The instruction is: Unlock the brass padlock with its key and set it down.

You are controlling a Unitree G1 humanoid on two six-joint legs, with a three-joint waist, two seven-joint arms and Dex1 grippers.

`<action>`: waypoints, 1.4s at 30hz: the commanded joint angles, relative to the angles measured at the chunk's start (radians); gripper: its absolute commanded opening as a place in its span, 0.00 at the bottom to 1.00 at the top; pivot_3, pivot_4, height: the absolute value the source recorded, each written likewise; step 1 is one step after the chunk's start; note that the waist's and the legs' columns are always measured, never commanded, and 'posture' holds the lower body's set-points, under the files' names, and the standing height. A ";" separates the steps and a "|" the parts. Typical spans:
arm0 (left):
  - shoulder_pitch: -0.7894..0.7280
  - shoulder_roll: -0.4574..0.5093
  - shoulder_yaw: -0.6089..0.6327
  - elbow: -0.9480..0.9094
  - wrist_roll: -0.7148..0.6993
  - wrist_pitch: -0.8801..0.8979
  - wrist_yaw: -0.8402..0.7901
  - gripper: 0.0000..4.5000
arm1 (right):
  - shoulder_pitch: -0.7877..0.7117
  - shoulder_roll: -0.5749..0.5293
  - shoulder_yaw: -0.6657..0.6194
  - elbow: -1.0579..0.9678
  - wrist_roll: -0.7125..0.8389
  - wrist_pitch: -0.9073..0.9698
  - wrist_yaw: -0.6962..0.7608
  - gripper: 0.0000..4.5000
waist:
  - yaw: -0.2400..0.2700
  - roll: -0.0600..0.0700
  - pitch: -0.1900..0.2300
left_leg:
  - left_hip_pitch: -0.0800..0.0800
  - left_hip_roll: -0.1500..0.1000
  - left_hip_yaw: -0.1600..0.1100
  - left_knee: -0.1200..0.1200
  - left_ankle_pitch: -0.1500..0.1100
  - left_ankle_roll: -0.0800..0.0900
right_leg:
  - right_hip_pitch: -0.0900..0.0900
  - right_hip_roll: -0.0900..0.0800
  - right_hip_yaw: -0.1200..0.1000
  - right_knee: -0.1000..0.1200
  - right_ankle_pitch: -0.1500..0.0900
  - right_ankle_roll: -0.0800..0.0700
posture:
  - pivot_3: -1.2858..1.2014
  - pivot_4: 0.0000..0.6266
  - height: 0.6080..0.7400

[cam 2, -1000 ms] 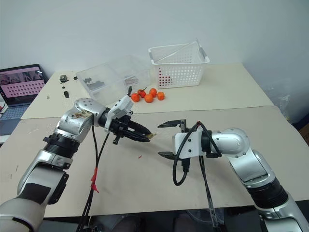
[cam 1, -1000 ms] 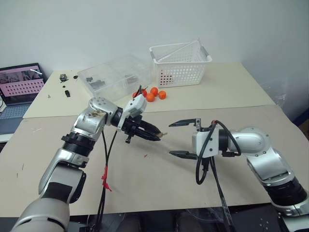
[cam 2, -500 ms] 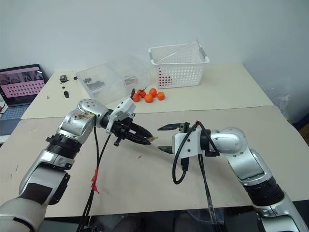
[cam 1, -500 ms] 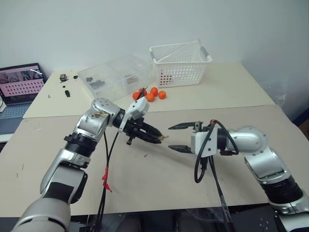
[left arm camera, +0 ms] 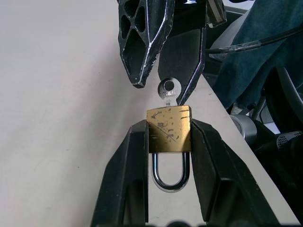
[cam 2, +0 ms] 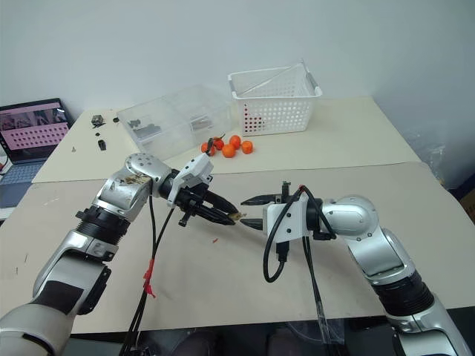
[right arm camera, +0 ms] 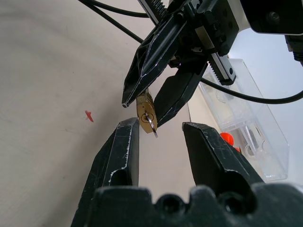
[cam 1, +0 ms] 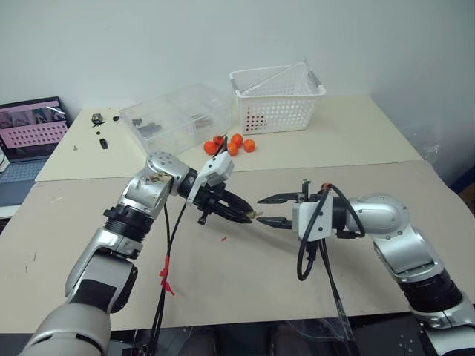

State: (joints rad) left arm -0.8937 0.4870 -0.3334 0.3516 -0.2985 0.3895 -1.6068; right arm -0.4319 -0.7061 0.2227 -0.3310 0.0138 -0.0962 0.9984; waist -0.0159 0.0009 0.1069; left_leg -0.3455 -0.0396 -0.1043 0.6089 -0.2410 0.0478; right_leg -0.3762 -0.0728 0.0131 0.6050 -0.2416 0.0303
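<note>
The brass padlock [left arm camera: 169, 128] is pinched by its body in my left gripper [cam 1: 249, 215], which is shut on it, shackle toward the wrist. Its silver key [left arm camera: 168, 90] sticks out of the body's far end. In the right wrist view the padlock [right arm camera: 144, 109] hangs at the left fingertips with the key [right arm camera: 151, 124] pointing at me. My right gripper [cam 1: 261, 211] faces the left one above the table, fingers [left arm camera: 139, 52] partly apart on either side of the key's head, with a gap still showing.
Several orange fruits [cam 1: 234, 143] lie behind the grippers, with a white basket [cam 1: 277, 98] and a clear plastic box [cam 1: 174, 117] further back. A laptop [cam 1: 33, 126] sits far left. A small red fleck [cam 1: 223, 239] lies on the tan table [cam 1: 245, 274] under the hands.
My right gripper's fingers have narrowed from wide open to a small gap around the key. Both hands stay nearly where they were, and the left keeps its hold.
</note>
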 commanded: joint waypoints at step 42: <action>-0.047 -0.008 0.020 -0.015 0.051 -0.145 0.025 0.17 | -0.016 0.021 -0.035 -0.101 0.161 0.300 0.016 0.00 | 0.001 0.000 0.000 | -0.001 0.000 0.000 0.001 0.000 0.000 | 0.000 0.000 0.000 0.001 0.000 0.000 | 0.52 0.24 1.00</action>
State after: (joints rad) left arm -0.9001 0.4852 -0.3342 0.3586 -0.2602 0.2900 -1.5988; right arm -0.4238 -0.6975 0.2210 -0.3697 0.1074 0.1220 1.0292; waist -0.0149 0.0004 0.1071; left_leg -0.3460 -0.0397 -0.1042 0.6102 -0.2410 0.0478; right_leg -0.3766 -0.0733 0.0134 0.6063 -0.2416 0.0303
